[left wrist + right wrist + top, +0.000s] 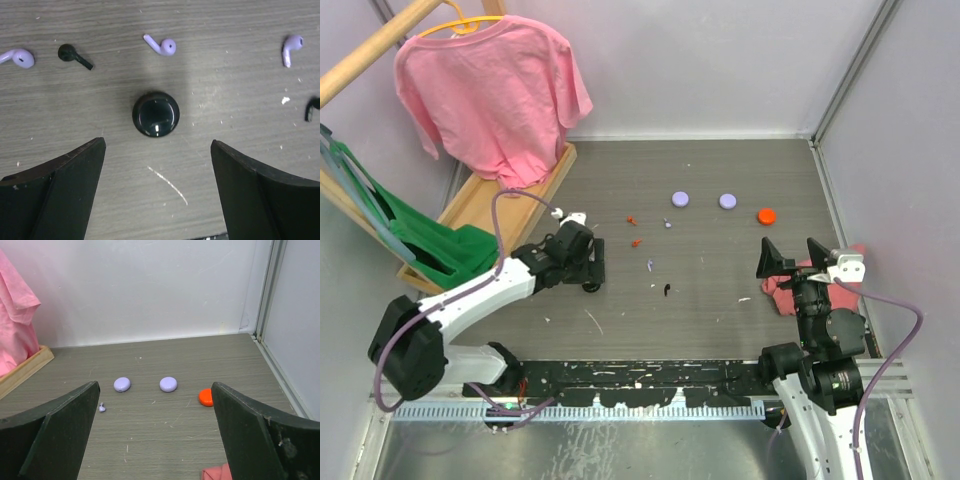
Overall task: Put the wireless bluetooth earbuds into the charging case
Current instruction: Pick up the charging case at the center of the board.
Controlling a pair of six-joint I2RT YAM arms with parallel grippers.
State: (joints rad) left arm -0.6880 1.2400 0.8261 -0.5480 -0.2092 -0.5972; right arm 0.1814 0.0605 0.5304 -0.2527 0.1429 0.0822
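Observation:
The charging case (155,114), a small round glossy black puck, lies on the grey table just beyond the tips of my left gripper (157,144), which hangs over it open and empty. One black earbud (74,55) lies up and left of the case, and another black earbud (312,108) is cut off by the right edge. From above, my left gripper (590,272) points down at the case (591,288), with a black earbud (666,290) to its right. My right gripper (155,386) is open, empty and far from them, at the right side (792,255).
Three lilac earbuds (161,45) (17,57) (292,47) lie around the case. Two lilac discs (680,199) (727,201) and an orange disc (767,215) sit further back. A pink cloth (785,287) lies under the right arm. A pink shirt (490,85) hangs on a wooden rack at the back left.

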